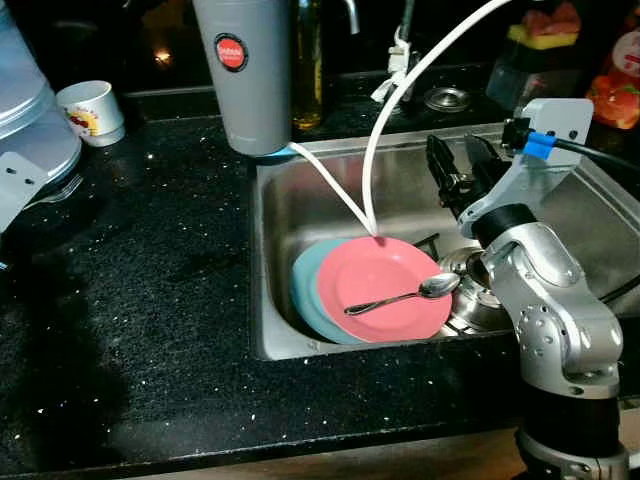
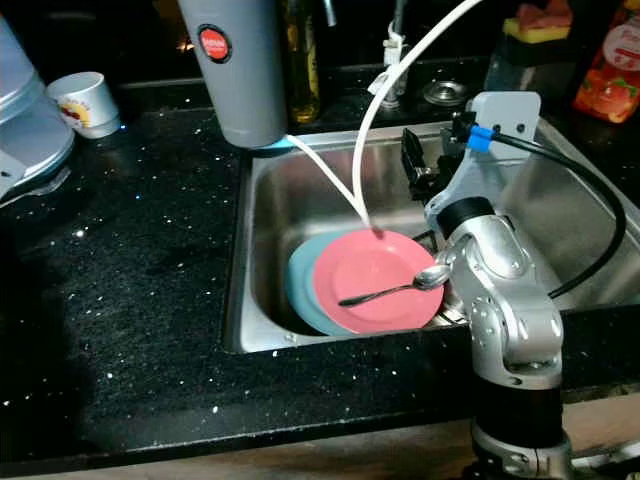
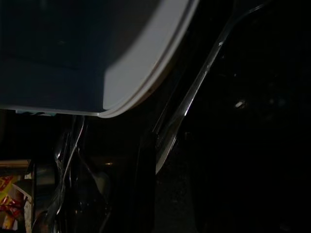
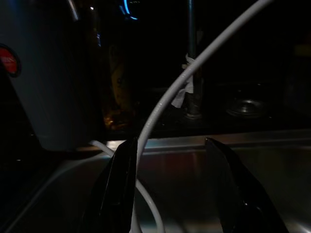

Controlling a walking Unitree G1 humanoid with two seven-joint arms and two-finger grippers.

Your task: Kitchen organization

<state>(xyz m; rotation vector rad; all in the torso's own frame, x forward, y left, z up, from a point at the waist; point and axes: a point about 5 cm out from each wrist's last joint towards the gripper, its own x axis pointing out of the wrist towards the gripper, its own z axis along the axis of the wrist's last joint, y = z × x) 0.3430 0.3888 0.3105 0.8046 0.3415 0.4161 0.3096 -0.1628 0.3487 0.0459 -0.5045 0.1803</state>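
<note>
A pink plate (image 1: 385, 285) lies on a light blue plate (image 1: 308, 290) at the bottom of the steel sink (image 1: 300, 200). A metal spoon (image 1: 405, 296) rests across the pink plate, bowl toward the right. My right gripper (image 1: 455, 150) hovers above the sink's right half, behind and to the right of the plates, open with nothing between its fingers (image 4: 121, 184). Two white hoses (image 1: 375, 160) run down into the sink to the pink plate's far rim. My left arm's white bracket (image 1: 14, 188) sits at the far left by a fork (image 1: 62, 188).
A tall grey canister (image 1: 245, 70) stands at the sink's back left corner, with a bottle (image 1: 307, 60) beside it. A white cup (image 1: 92, 110) and a pale translucent container (image 1: 25, 110) stand on the black counter (image 1: 150, 300). A metal pot (image 1: 468, 290) lies under my right arm.
</note>
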